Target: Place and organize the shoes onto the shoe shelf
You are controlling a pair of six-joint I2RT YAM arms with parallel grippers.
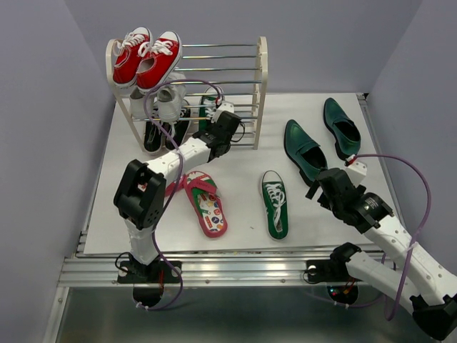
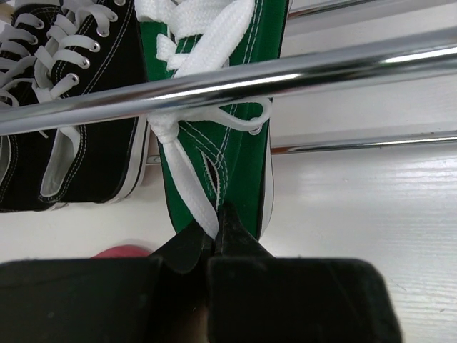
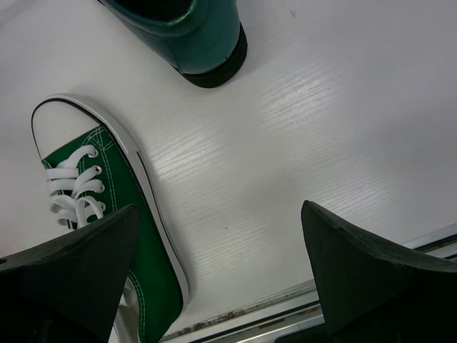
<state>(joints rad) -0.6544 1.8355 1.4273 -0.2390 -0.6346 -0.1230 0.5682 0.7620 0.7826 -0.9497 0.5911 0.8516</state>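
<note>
Right hand (image 3: 220, 214) spread wide over white tabletop (image 3: 321, 107), holding nothing; loose green canvas sneaker (image 1: 274, 205) just beside it. One pink-red flip-flop (image 1: 207, 204) visible, its mate mostly hidden under left arm. Dark green leather loafers (image 1: 303, 151) beyond. Left hand (image 2: 216, 232) pinched on second green sneaker (image 2: 246, 164) at cream three-tier shoe shelf (image 1: 262, 78) bottom tier; toe cut off

Two arms of the same build: left arm (image 1: 182, 151) and right arm (image 1: 400, 246), made of smooth white tubular links joined by blocky matte-black joint housings. Black left base (image 1: 146, 275) and black right base (image 1: 335, 273) clamped to the silver rail (image 1: 235, 270) at the counter's near edge. Thin purple cable (image 1: 148, 103) looped along the left, second purple cable (image 1: 423, 193) arched over the right. Small white box (image 1: 357, 168) on the right wrist. Left gripper (image 2: 214, 232) with narrow black fingers; right gripper (image 3: 221, 264) with broad, black, wedge-shaped fingers (image 3: 357, 279).
</note>
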